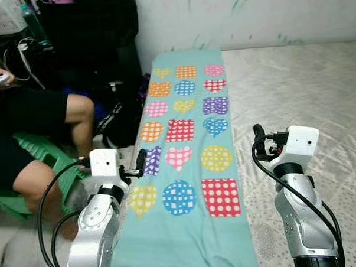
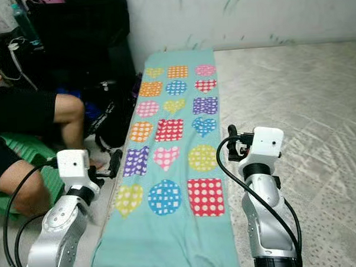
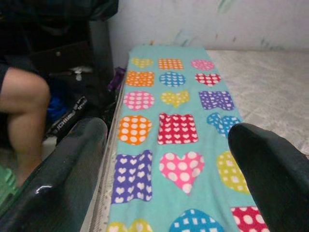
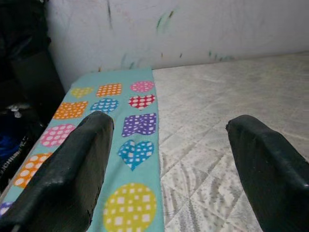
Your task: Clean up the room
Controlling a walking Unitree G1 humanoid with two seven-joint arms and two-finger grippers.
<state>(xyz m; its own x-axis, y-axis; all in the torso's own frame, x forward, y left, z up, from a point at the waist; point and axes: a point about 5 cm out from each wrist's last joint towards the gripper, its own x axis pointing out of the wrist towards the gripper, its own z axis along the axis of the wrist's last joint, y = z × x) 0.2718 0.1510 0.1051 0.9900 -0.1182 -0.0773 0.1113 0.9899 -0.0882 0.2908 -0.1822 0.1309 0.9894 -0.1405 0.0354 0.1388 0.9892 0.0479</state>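
Your left gripper (image 3: pixel 164 159) is raised over the left edge of the teal blanket (image 1: pixel 191 227), and its two black fingers (image 3: pixel 63 169) are spread wide with nothing between them. Between the fingertips you see the blanket's purple heart-print patch (image 3: pixel 132 176) and the pink heart (image 3: pixel 182 170); beyond them the rows of dotted circles, squares and hearts run on toward the white wall (image 3: pixel 193 21).

Your right gripper (image 4: pixel 169 169) is also raised, with its fingers (image 4: pixel 67 174) parted and empty. It straddles the blanket's right edge: the left-hand finger sits over the teal fabric near the blue heart (image 4: pixel 135 153) and the yellow dotted circle (image 4: pixel 129 207), and the other finger sits over the bare quilted mattress (image 4: pixel 231 96).

The blanket lies flat and lengthwise along the mattress's left edge, its far end close to the wall. It lies between your two arms in the head views.

Beyond the left fingers, off the mattress, a person's bare knee (image 1: pixel 79 111) shows beside a black bag (image 1: pixel 115 121). The person sits on a green stool (image 1: pixel 34 154).
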